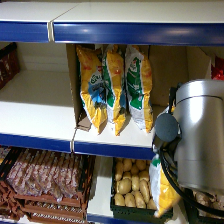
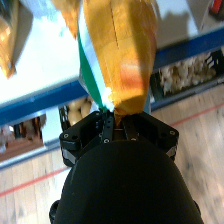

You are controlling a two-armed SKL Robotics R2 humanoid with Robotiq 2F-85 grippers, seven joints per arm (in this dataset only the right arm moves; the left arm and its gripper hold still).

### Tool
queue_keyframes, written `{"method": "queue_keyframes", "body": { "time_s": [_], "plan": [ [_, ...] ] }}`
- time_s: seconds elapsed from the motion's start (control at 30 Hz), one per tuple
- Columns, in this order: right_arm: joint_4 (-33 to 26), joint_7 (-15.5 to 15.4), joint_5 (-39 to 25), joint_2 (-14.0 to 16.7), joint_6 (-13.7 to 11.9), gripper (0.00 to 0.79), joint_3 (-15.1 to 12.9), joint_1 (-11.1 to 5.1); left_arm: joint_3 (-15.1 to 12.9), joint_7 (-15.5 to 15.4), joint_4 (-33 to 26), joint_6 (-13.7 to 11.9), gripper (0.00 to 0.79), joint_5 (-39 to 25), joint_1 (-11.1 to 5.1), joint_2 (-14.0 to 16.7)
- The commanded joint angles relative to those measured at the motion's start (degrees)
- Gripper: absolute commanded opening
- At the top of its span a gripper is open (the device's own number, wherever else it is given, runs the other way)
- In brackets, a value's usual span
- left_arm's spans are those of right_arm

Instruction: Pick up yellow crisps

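We see the end effector (image 2: 116, 120) clamped on one end of the yellow crisps (image 2: 117, 55), held clear of the shelf (image 1: 112, 142) beside the potatoes (image 1: 131, 187). Risk, we judge: the glossy film could slip from this narrow edge pinch.

Right arm (image 1: 200, 140) up at lower shelf height, silver forearm foremost. Right gripper (image 2: 116, 116) clamped tight on yellow crisps (image 2: 117, 50), bag lifted clear.

Bare white shelf (image 1: 35, 107) at centre left lies open; three upright crisp bags (image 1: 116, 90) fill the cardboard box (image 1: 74, 85) at centre.
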State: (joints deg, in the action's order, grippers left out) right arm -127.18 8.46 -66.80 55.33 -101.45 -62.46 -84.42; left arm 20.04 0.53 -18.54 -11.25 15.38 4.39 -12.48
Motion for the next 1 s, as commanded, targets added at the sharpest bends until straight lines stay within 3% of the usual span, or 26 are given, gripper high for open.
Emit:
{"method": "queue_keyframes", "body": {
  "time_s": [0.03,0.4,1.0],
  "plan": [
    [0.0,0.2,-3.6,-0.4,0.1,0.001,0.4,0.23,0.0,0.0,0.0,0.0,0.000,0.0,0.00,0.0],
    [0.0,0.2,-12.0,-1.2,1.6,0.003,1.1,0.94,0.0,0.0,0.0,0.0,0.000,0.0,0.00,0.0],
    [0.0,-1.5,-22.5,-1.8,9.3,0.000,-0.5,4.18,0.0,0.0,0.0,0.0,0.000,0.0,0.00,0.0]
  ]
}}
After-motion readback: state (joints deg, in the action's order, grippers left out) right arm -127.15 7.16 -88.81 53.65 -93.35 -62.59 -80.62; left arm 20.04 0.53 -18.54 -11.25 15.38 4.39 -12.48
